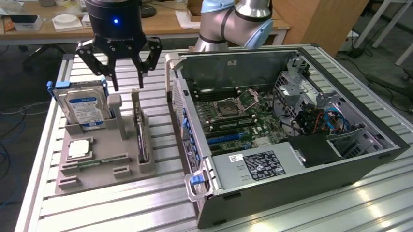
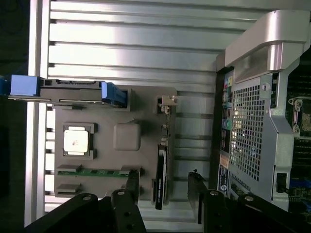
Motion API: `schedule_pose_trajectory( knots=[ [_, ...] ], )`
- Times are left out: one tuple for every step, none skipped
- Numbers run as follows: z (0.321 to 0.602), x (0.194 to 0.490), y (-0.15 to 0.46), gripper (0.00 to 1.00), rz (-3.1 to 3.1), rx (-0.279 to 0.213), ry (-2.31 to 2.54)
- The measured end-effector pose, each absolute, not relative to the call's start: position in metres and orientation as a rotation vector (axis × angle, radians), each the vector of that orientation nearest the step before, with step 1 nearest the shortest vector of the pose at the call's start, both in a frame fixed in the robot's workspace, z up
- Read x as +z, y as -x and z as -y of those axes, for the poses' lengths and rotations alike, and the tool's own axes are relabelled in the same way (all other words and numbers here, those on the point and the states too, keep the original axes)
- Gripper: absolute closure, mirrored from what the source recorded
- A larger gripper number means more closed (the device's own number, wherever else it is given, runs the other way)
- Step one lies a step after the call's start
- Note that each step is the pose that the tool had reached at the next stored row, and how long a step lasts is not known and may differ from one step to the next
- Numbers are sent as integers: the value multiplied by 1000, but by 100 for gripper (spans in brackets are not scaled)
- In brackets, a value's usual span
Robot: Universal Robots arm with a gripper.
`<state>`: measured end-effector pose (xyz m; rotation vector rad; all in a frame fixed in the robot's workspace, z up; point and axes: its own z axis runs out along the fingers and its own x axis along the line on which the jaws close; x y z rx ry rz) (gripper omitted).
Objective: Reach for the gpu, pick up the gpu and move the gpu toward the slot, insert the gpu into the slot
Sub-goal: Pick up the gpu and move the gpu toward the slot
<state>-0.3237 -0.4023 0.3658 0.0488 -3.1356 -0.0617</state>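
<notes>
While pincer hangs apart above gpu | slatted aluminium table | wooden desk behind

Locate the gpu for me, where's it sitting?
The gpu stands on edge in the grey fixture tray, on the exterior view's left, between the hard drive and the open computer case, with the open hand above it.

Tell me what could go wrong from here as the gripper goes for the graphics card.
1. The open gripper hangs above the holder, where the gpu stands on edge. It is a thin target, so a slightly off descent might strike its top edge instead of straddling it.
2. The hard drive and a grey post stand close beside the card, so a finger could clip either.
3. The computer case wall is near on the other side.
</notes>
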Motion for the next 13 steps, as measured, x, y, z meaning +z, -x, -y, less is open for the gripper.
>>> schedule_pose_trajectory(
  knots=[
    [402,365,324,47,3136,-62,-49],
    [403,364,324,47,3136,-62,-49],
    [404,364,324,47,3136,-61,-49],
    [405,363,324,47,3136,-62,-49],
    [406,362,324,47,3137,-62,-49],
    [407,361,324,47,3137,-62,-49],
    [408,361,324,47,3137,-62,-49],
    [408,359,324,47,3137,-62,-49],
    [408,358,324,47,3137,-62,-48],
    [408,356,323,47,3138,-62,-49],
    [408,354,323,47,3138,-61,-48],
    [408,352,323,47,3139,-62,-48],
    [408,351,323,47,3140,-62,-47]
  ],
)
